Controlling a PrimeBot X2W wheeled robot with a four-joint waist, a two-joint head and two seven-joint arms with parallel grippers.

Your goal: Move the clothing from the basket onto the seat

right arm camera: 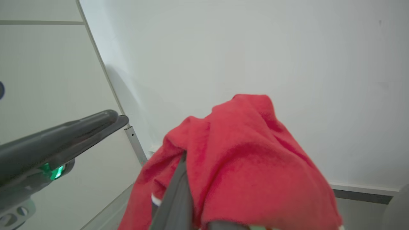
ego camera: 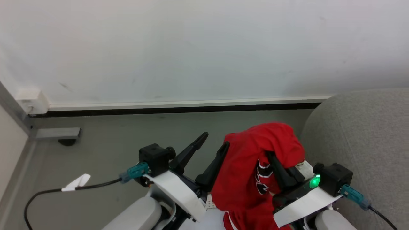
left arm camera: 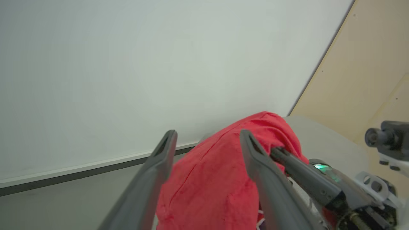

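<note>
Grey floor [ego camera: 111,150], right tool [ego camera: 271,156] clenched on clothing [ego camera: 243,172], left tool [ego camera: 215,139] spread beside it

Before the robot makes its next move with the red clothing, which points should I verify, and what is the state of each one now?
1. Grip: the right pincer is shut on the clothing: ok.
2. Release: the left pincer is open: ok.
3. The left pincer is free of the cloth: cannot tell; one finger lies against it.
4. The clothing is above the seat: not ok; it hangs beside the seat, over the floor.
5. The hanging end is clear of the robot's body: cannot tell.
</note>
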